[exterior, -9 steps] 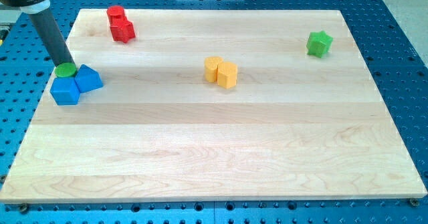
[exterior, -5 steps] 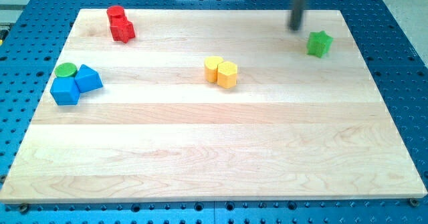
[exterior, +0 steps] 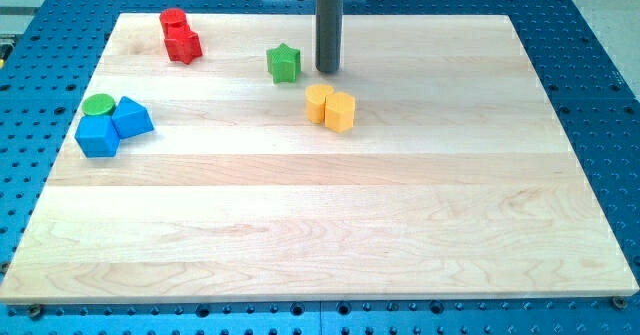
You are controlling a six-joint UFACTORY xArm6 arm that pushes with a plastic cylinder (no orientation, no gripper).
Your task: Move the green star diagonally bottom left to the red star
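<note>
Our bare tip (exterior: pixel 327 71) sits just right of the green star (exterior: pixel 284 63); open board leads left to the red star (exterior: pixel 184 46), yellow blocks (exterior: pixel 331 108) below.

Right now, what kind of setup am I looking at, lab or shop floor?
Most likely a robotics lab bench. A wooden board lies on a blue perforated table, small coloured blocks such as the green star and red star sit on it, and my tip stands just right of the green star.

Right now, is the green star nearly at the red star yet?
Partly. The green star has crossed from the board's right side to the middle. My tip sits just right of it, not touching. Left: push it on to below-left of the red star.
</note>
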